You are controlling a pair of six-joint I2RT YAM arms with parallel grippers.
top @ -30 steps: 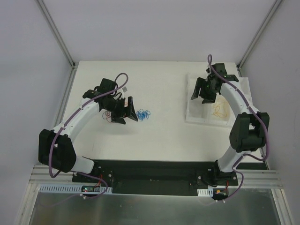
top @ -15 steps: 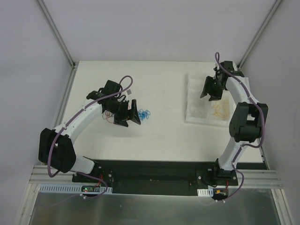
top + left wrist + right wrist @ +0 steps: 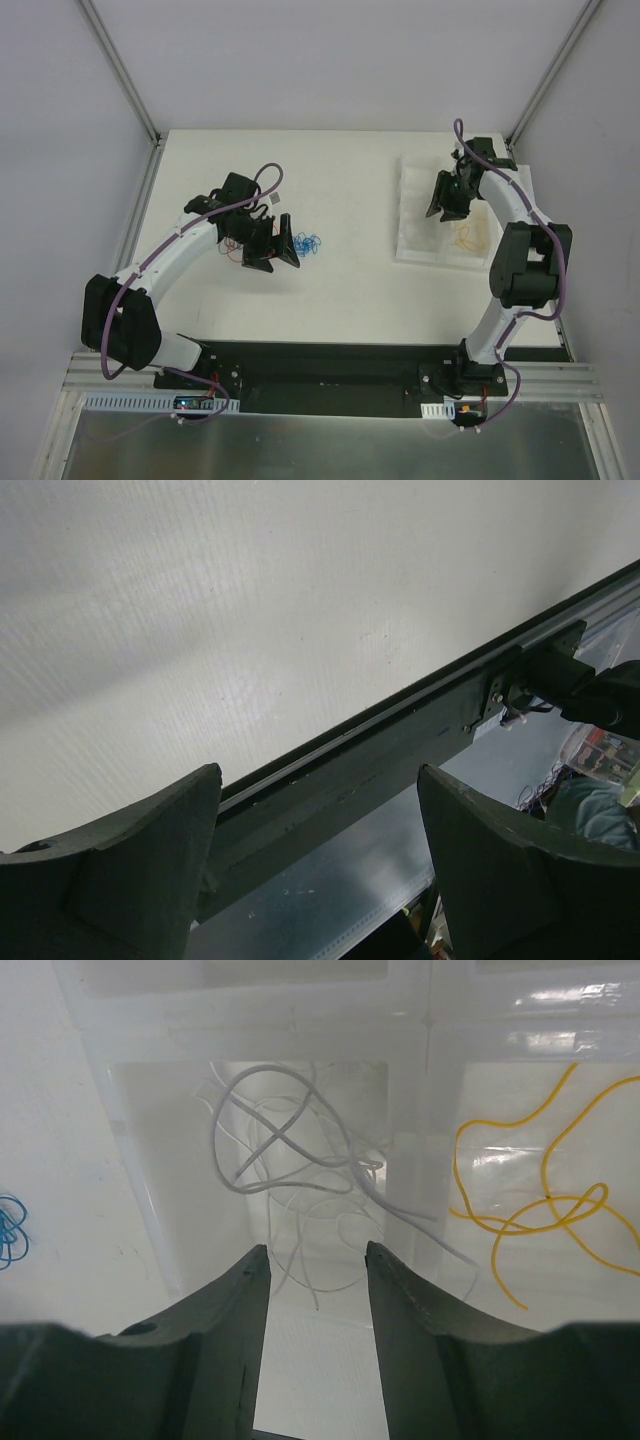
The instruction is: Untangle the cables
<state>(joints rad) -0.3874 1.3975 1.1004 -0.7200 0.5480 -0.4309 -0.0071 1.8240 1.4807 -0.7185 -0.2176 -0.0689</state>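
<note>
Left gripper [image 3: 274, 260]: jaws wide apart, empty, beside the blue cable [image 3: 306, 242]. Right gripper [image 3: 317, 1260]: jaws narrowly apart, empty, above the grey cable [image 3: 285, 1135] in the clear tray [image 3: 413, 246].

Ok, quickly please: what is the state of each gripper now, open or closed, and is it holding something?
Left gripper: open, holding nothing.
Right gripper: open with a narrower gap, holding nothing.

Wide-spread jaws on left end effector [image 3: 283, 253], narrower gap on right end effector [image 3: 447, 206]
</note>
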